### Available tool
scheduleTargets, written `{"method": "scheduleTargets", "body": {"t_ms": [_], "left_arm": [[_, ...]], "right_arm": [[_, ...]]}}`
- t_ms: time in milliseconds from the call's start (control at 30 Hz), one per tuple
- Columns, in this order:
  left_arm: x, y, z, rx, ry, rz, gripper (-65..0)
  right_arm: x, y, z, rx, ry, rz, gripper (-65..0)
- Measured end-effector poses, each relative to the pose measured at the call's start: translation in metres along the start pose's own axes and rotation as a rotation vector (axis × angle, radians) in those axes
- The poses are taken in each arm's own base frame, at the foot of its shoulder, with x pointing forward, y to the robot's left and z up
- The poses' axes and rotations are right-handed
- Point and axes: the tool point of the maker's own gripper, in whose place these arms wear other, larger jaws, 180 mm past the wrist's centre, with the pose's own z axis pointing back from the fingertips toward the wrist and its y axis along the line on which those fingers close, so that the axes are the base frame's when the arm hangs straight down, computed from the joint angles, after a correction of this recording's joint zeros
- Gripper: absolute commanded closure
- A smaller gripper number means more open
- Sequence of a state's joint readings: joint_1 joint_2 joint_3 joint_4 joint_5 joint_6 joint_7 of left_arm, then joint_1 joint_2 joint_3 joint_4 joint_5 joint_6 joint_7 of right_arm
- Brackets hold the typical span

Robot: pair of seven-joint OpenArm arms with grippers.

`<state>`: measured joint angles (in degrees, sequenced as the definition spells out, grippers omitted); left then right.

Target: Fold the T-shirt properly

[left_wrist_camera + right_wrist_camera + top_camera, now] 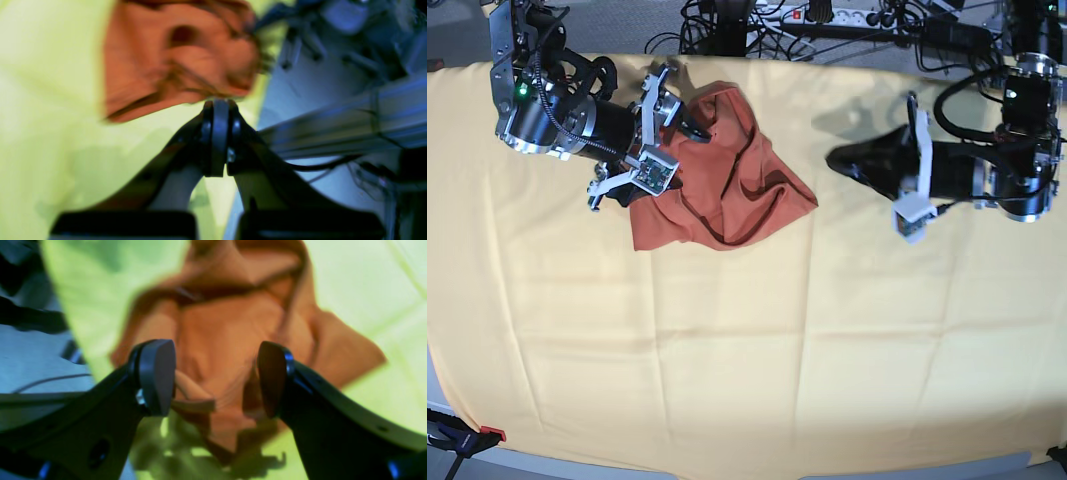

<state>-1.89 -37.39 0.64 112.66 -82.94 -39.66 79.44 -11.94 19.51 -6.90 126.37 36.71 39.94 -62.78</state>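
Bare yellow cloth (727, 380) up front — T-shirt (727, 170) bunched nr far edge

Yellow cloth (727, 360) covers table; cables (827, 20) behind.

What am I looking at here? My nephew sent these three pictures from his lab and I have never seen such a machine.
It is a robot with two arms, each ending in a pincer. One picture looks down from above; the other two come from cameras on the wrists. A pale yellow cloth covers the table, and on it lies a crumpled rust-orange T-shirt, meant to be folded. The right pincer stands open right at the shirt, gripping nothing. The left pincer is shut and empty, away from the shirt.
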Motion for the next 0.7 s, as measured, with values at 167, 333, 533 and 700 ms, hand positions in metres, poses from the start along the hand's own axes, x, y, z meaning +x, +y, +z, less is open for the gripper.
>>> {"method": "scheduleTargets", "body": {"t_ms": [167, 333, 533, 700], "left_arm": [[-0.022, -0.024, -0.037, -0.084, 0.126, -0.052, 0.0], [-0.047, -0.020, -0.067, -0.020, 0.221, -0.157, 0.0], [-0.048, -0.014, -0.088, 0.028, 0.260, -0.306, -30.5], [-0.031, -0.016, -0.102, 0.025, 0.226, -0.354, -33.9]], "right_arm": [[-0.003, -0.035, 0.018, -0.122, -0.023, -0.039, -41.4], [-0.011, -0.067, 0.040, -0.241, -0.023, -0.078, -41.4], [-0.023, -0.076, 0.050, -0.293, -0.006, -0.129, -41.4], [-0.029, -0.067, 0.048, -0.274, 0.002, -0.147, -41.4]]}}
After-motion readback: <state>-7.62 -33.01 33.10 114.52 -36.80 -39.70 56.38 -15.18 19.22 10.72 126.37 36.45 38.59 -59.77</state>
